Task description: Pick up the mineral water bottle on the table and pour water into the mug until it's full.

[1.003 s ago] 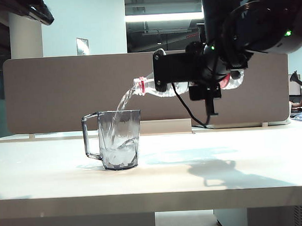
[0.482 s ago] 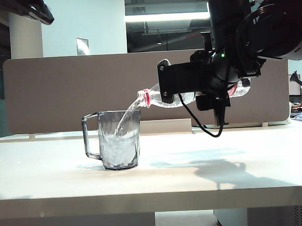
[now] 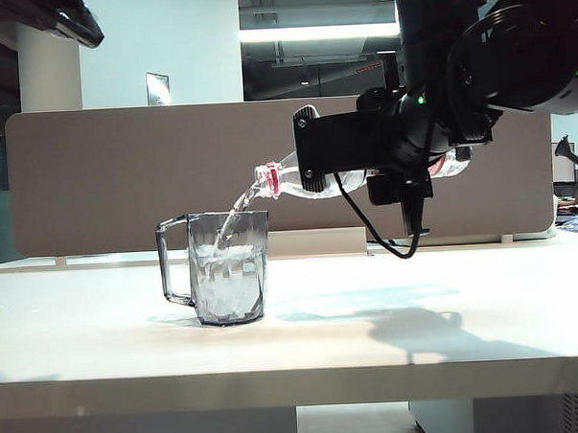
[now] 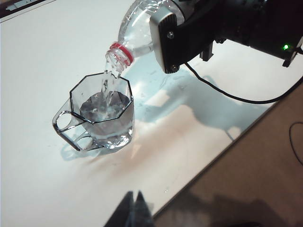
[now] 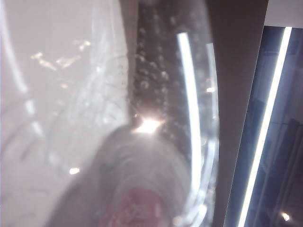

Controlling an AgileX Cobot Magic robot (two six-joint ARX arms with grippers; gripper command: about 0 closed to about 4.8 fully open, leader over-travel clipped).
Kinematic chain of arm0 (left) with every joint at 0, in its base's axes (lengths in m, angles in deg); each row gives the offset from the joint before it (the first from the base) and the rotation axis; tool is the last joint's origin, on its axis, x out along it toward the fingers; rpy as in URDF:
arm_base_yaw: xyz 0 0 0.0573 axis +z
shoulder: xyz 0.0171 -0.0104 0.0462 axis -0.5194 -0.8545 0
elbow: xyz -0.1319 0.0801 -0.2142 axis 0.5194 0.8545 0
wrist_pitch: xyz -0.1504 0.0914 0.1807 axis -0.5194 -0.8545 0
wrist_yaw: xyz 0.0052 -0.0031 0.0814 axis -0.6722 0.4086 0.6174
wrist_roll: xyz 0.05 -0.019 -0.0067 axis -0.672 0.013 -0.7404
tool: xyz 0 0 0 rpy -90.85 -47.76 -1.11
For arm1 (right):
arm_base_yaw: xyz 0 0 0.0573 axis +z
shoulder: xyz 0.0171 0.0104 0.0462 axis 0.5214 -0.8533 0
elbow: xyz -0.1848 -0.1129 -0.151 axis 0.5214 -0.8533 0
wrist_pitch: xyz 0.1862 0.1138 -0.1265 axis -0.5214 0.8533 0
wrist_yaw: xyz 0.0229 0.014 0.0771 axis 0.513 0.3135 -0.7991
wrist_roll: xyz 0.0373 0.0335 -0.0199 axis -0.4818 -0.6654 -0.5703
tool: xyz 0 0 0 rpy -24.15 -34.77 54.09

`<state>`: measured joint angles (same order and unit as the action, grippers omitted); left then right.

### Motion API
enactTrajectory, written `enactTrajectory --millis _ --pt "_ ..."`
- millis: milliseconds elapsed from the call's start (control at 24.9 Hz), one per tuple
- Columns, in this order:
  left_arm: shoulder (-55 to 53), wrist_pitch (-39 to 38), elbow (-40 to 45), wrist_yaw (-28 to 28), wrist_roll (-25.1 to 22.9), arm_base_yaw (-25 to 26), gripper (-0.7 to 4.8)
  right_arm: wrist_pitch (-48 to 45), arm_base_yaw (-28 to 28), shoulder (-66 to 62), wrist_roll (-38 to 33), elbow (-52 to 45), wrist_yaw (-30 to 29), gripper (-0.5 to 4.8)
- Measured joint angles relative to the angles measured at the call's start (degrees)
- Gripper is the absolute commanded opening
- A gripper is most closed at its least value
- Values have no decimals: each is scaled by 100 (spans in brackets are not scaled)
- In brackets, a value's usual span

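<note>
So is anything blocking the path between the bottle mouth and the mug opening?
Nothing visible. The right gripper holds the mineral water bottle tilted, and water streams straight into the open mug.

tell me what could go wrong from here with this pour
1. The mug looks over half full of water while the right gripper holds the mineral water bottle tipped; a late stop could overflow onto the table.
2. The stream enters near the rim's bottle side, so a small drift could send it outside.
The left gripper, apparently shut, hangs apart and cannot steady the mug.
</note>
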<state>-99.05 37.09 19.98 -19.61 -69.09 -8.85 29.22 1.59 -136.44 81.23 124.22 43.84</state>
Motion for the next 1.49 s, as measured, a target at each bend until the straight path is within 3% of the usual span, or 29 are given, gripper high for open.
enactTrajectory --millis 1485 --pt "0 0 0 0 0 0 -5 -101 9 15 304 162 -136 207"
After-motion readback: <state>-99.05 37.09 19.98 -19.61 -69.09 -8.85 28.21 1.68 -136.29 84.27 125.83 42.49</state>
